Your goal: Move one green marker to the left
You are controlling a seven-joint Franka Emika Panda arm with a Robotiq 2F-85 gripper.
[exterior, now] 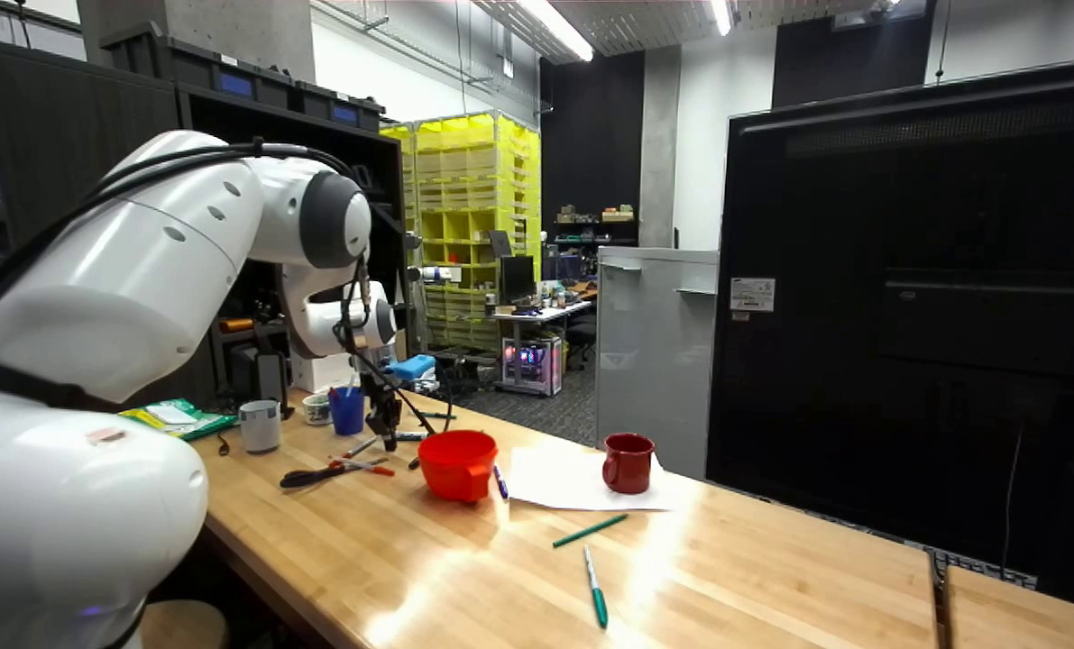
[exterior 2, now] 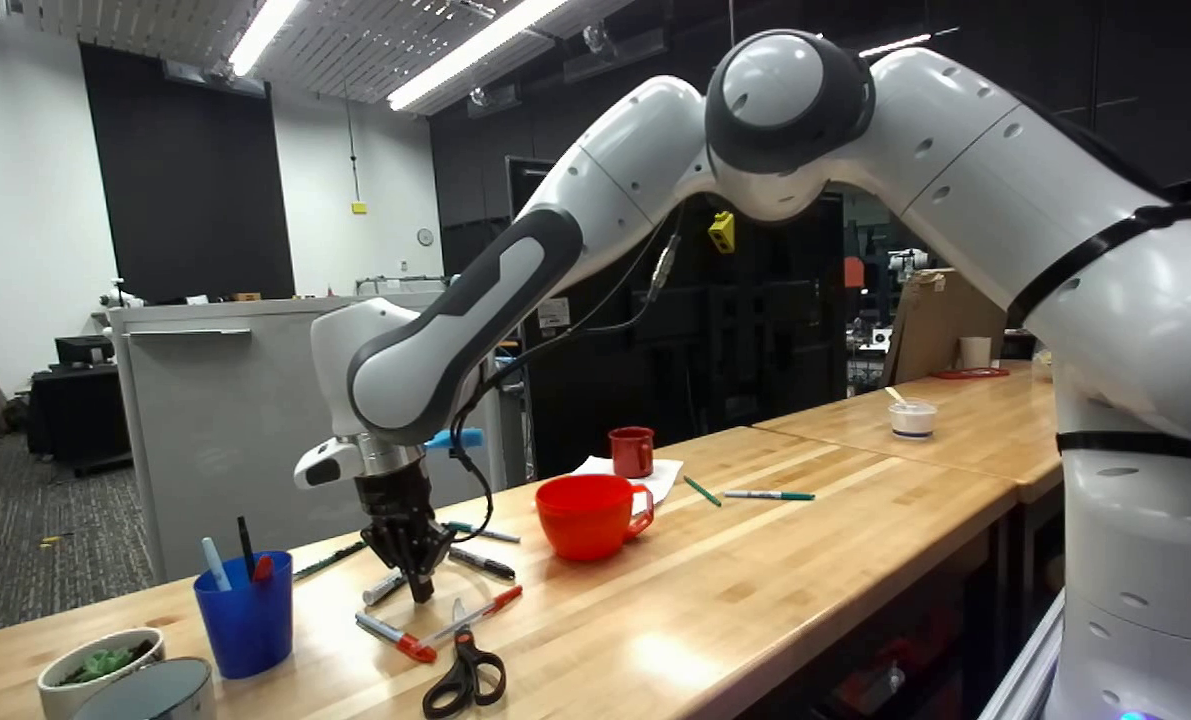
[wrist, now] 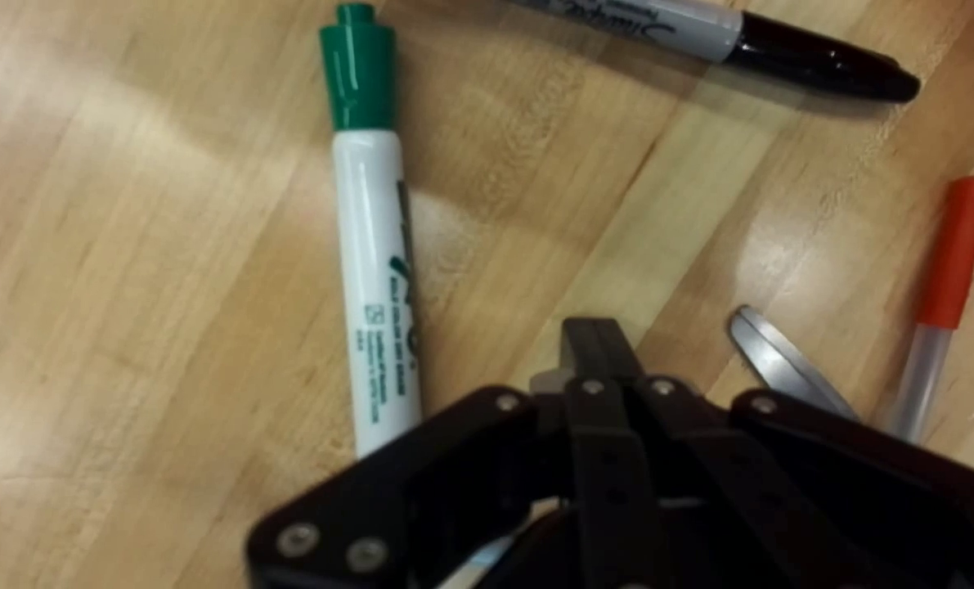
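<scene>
Black jointed pincer (wrist: 597, 343), pinched narrow. In wrist view, slim white plastic green-capped marker (wrist: 372, 237) at its ten o'clock

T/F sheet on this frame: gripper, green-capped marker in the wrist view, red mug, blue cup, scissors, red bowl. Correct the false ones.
1. The gripper is shut. True.
2. The green-capped marker in the wrist view is gripped. False: the green-capped marker lies loose on the table.
3. The red mug stands on white paper. True.
4. Pen-like items stick up from the blue cup. True.
5. The scissors are in the blue cup. False: the scissors lie on the table.
6. The red bowl has no handle. False: the red bowl's handle shows in both exterior views.
</scene>
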